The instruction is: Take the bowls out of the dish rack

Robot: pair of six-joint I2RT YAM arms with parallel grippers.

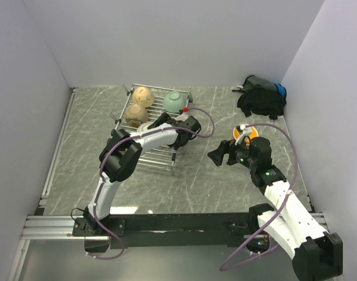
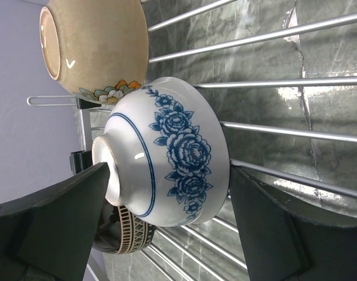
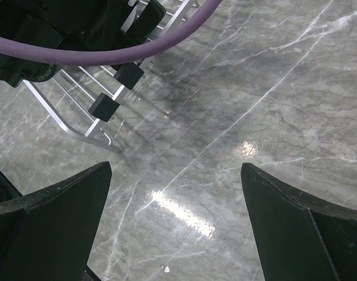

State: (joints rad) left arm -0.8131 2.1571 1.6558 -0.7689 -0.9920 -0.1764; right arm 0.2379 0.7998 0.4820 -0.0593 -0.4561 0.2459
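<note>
Table (image 1: 201, 187): grey marbled top, walled on three sides.
Dish rack (image 1: 157, 157): silver wire, in the far-left part of the table, its far rim close to the table's far edge. The near rim and black feet show at the top left of the right wrist view.
Far tan bowl (image 1: 143, 93): upside down in the rack's far-left corner.
Near tan bowl (image 1: 135, 112): upside down just in front of it along the rack's left rim, with a flower band at its lip.
White bowl (image 2: 178, 146): blue roses and blue rings. It sits upside down on the rack wires, just beside the near tan bowl.
Dark bowl (image 2: 122, 231): only a patterned edge shows, close against the white bowl and partly behind the left finger.
Left gripper (image 2: 169, 172): reaches across the rack, jaws set either side of the white bowl. One finger is at the foot ring and the other at the lip. I cannot tell if they clamp it.
Pale green bowl (image 1: 174, 102): upside down at the rack's far-right corner.
Right gripper (image 3: 175, 170): jaws spread wide, holding nothing. It hangs over bare table to the right of the rack.
Orange bowl (image 1: 248, 130): on the table, off the rack, partly hidden behind the right wrist.
Black bag (image 1: 261, 98): in the table's far-right corner.
</note>
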